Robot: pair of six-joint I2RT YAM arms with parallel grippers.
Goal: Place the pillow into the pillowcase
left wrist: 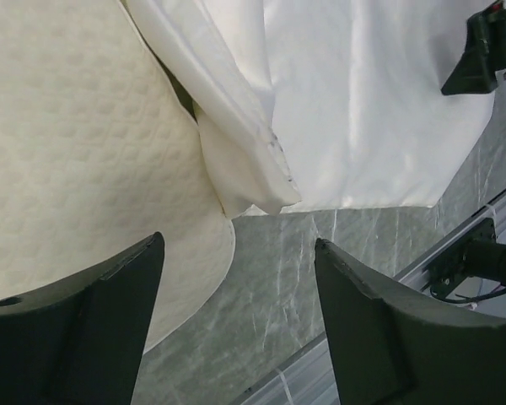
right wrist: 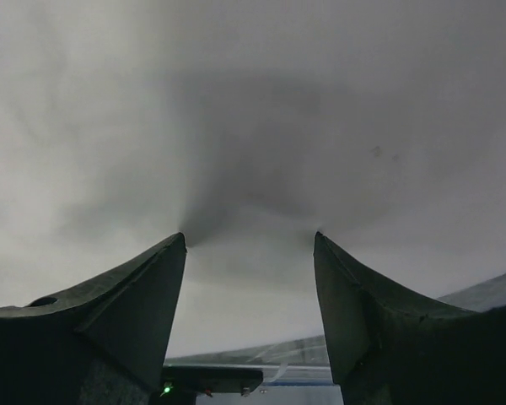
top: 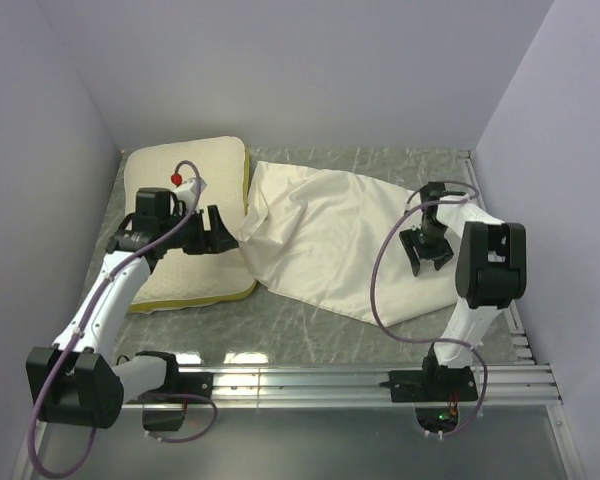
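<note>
Hovering wide open, left gripper (top: 223,232) is hanging over the pillow (top: 210,170) upper left, beside the mid-frame pillowcase (top: 330,235), probably lining up a grab. Right gripper (top: 430,262), also spread, is sitting low on its right end, likely to anchor it.

White arms (top: 105,295) with black joints, looping purple cables (top: 374,270), black wedge-shaped pincer fingers (left wrist: 76,329), a red knob (top: 177,179) on the left wrist.
</note>
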